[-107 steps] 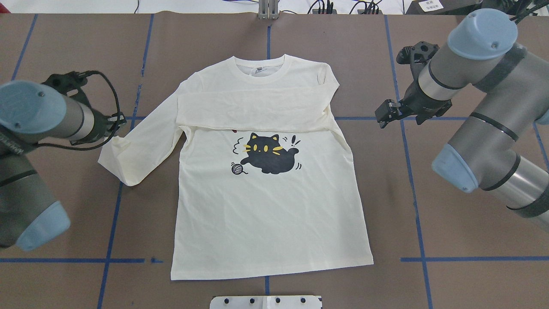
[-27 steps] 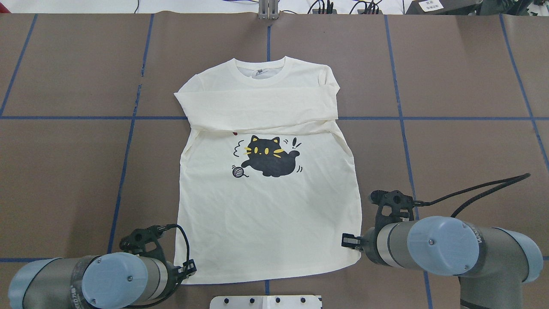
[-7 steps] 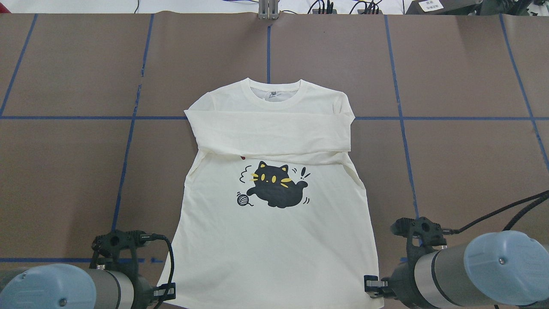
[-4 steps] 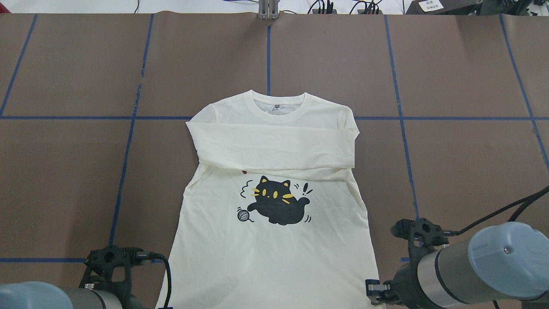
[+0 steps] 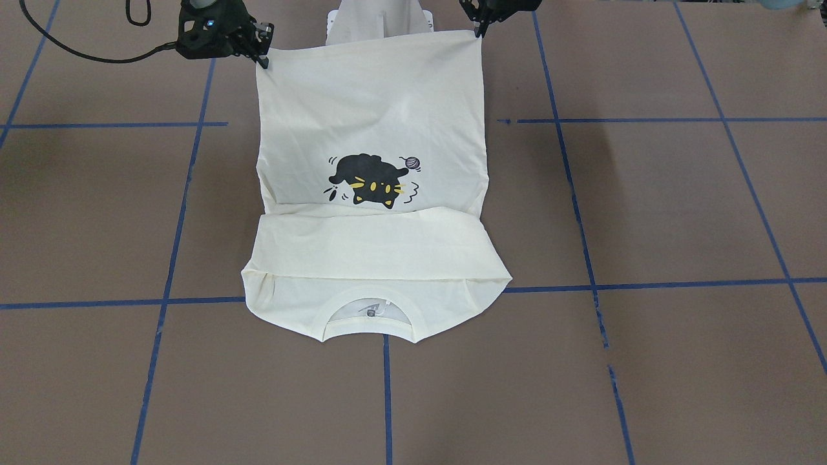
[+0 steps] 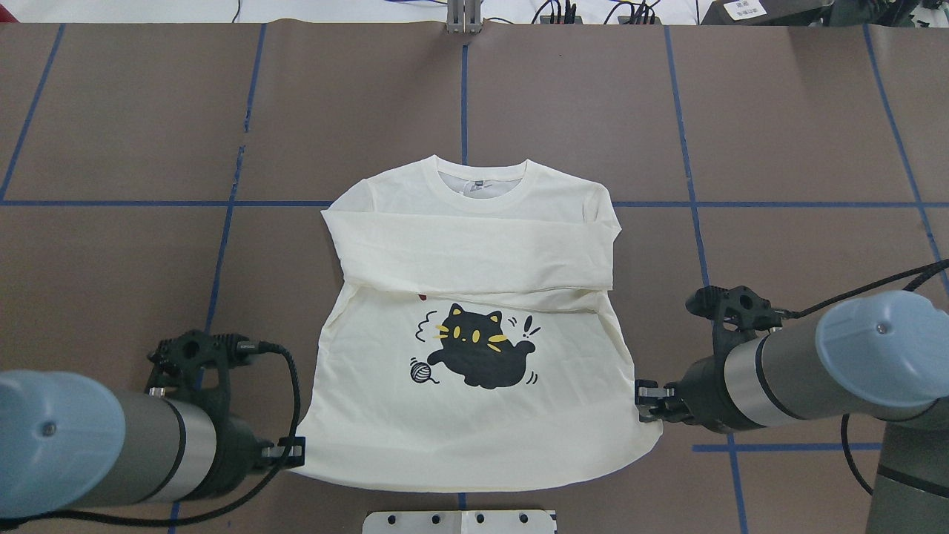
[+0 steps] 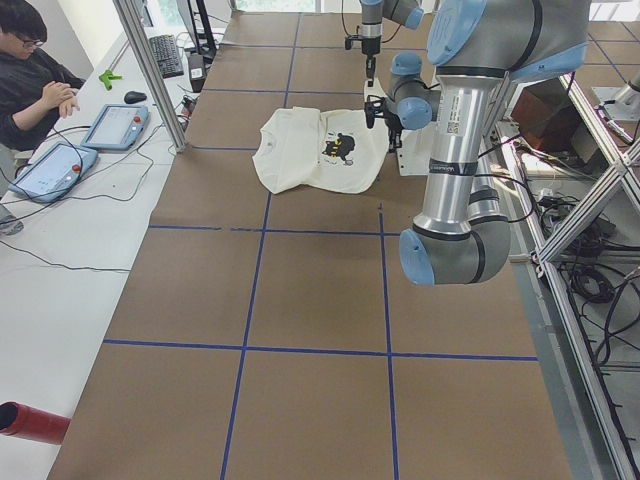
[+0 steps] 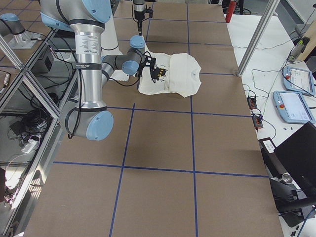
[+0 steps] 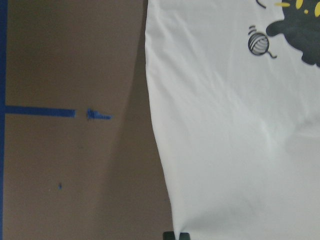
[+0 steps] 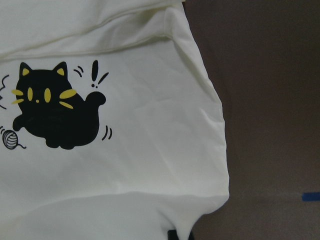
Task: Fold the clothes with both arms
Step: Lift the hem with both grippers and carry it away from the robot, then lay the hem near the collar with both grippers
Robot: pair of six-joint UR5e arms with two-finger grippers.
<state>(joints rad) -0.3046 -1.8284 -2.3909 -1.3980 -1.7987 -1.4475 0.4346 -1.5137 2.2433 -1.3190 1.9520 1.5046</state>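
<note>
The clothes (image 6: 474, 245) are one cream long-sleeved shirt lying face up, its ribbed collar (image 6: 482, 174) at the far end. Both sleeves are folded across the chest above the black cat print (image 6: 478, 348). My left gripper (image 6: 293, 451) is shut on the hem's left corner, and my right gripper (image 6: 649, 391) is shut on the right corner. The hem hangs lifted between them in a curve. In the front-facing view the shirt (image 5: 375, 103) stretches up from the table to the left gripper (image 5: 478, 27) and the right gripper (image 5: 261, 51). Each wrist view shows cloth (image 9: 225, 150) (image 10: 125, 165) running into the fingertips.
The brown table (image 6: 778, 133) is marked with blue tape lines. The white robot base plate (image 6: 460, 521) lies just behind the hem. A metal bracket (image 6: 463, 18) stands at the far edge. A person (image 7: 30, 80) sits at a side table with tablets (image 7: 115, 125).
Both grippers have moved away from the robot base, carrying the hem corners with them. The hem now sits farther up the table. The collar end has not shifted since half a second ago.
</note>
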